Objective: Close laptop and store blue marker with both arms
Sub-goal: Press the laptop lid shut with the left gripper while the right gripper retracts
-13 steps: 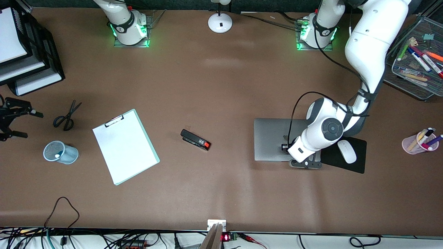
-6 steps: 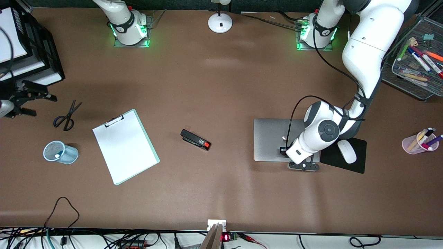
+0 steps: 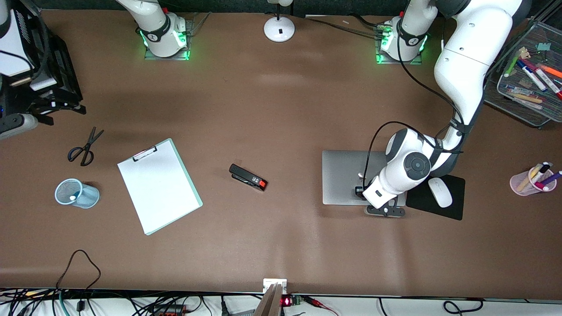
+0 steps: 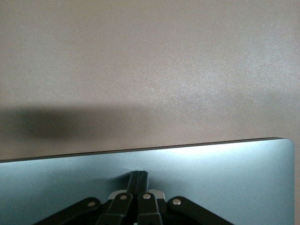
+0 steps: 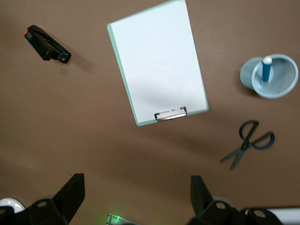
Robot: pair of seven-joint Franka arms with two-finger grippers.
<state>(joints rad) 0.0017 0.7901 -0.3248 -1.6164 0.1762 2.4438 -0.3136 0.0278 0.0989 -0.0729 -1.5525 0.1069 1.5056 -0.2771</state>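
The laptop (image 3: 344, 175) lies shut and flat, its grey lid (image 4: 225, 178) showing in the left wrist view. My left gripper (image 3: 359, 190) is shut, and its closed fingertips (image 4: 139, 176) rest on the lid close to the edge nearer the front camera. The blue marker (image 5: 266, 69) stands whitish end up in a pale blue mesh cup (image 3: 79, 194) at the right arm's end of the table. My right gripper (image 3: 56, 108) hangs open and empty over the table edge by the black paper trays, its fingers (image 5: 70, 190) wide apart.
Scissors (image 3: 83, 147) lie near the cup, and a clipboard (image 3: 159, 186) and a black stapler (image 3: 248, 177) lie between the cup and the laptop. A white mouse (image 3: 440, 192) on a black pad (image 3: 456, 210) sits beside the laptop. A pink pen cup (image 3: 529, 182) and a mesh tray (image 3: 524, 101) stand at the left arm's end.
My right gripper has risen and drawn back from beside the scissors toward the black trays. The left hand shifted slightly along the lid a second ago and has held still since.
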